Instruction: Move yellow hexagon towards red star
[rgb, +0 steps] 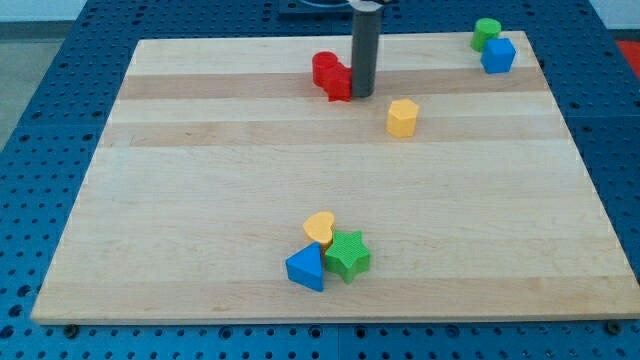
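The yellow hexagon (402, 117) sits on the wooden board (200, 200) right of centre near the view's top. The red star (332, 75) lies up and to the left of it, partly hidden by my rod. My tip (361, 95) stands just right of the red star, touching or nearly touching it, and up-left of the yellow hexagon with a small gap between them.
A green cylinder (486, 32) and a blue cube (498, 55) sit at the board's top right corner. A yellow heart (320, 228), a green star (348, 255) and a blue triangle (307, 268) cluster near the bottom centre.
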